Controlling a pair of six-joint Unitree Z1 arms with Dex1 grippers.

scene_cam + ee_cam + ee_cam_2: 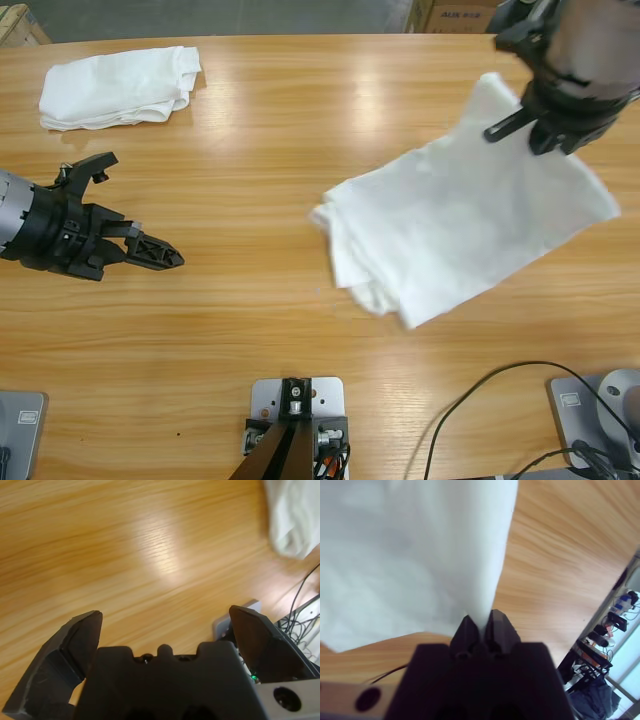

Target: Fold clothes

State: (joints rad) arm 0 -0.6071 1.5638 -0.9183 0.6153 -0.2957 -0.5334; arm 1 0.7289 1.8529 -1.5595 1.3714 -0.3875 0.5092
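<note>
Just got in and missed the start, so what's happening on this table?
The right pincer is shut on a corner of a white T-shirt, lifting that corner while the rest lies partly folded on the wooden table. The left pincer is open over bare wood, holding nothing. A folded white bundle lies at the far left corner.

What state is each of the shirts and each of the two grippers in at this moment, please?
T-shirt: partly folded on the table, one corner lifted by the right gripper.
Folded white bundle: lying untouched at the table's far corner.
Right gripper: shut on the T-shirt's edge.
Left gripper: open, holding nothing, above bare table.
</note>
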